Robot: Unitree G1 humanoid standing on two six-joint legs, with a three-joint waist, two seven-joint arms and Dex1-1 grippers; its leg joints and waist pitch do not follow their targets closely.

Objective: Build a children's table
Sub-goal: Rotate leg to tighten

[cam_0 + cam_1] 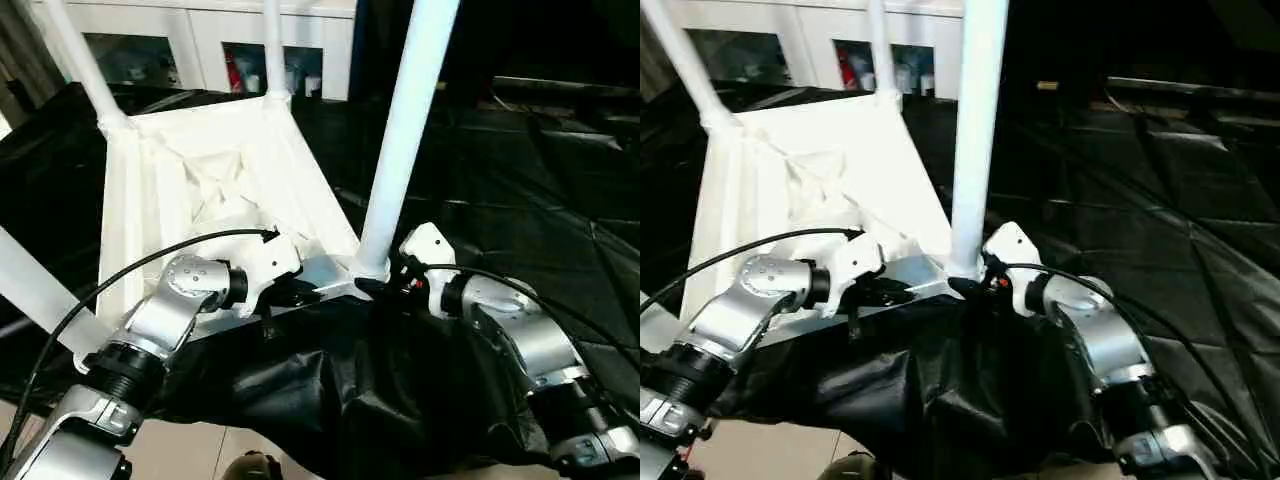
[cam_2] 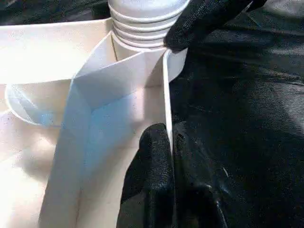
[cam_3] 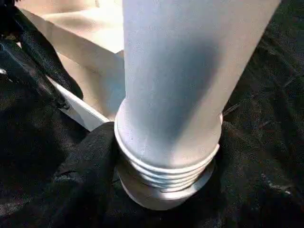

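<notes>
Two silver forearms reach in from the near edge of the black-draped work table (image 1: 520, 180), wrists bent inward toward one corner of the upturned white plastic tabletop (image 1: 215, 190). The left gripper (image 1: 293, 292) is clamped on the tabletop's thin near rim, one black finger (image 2: 151, 180) inside the wall and the other outside it against the cloth. The right gripper (image 1: 385, 284) sits at the base of the nearest leg (image 1: 405, 130), its black fingers (image 3: 85, 185) spread around the ridged collar where the smooth tapered tube enters the round corner socket (image 3: 164, 187); whether they press on the collar cannot be told. The tabletop rests underside up at the table's near left part, its near edge just past the crumpled, glossy black drape, its ribbed interior crossed by slanting white walls. Two more legs (image 1: 85, 65) rise from the far corners, and a fourth leg (image 1: 45, 295) crosses the lower left. Beyond stand white cabinets (image 1: 210, 45) with glass doors.
</notes>
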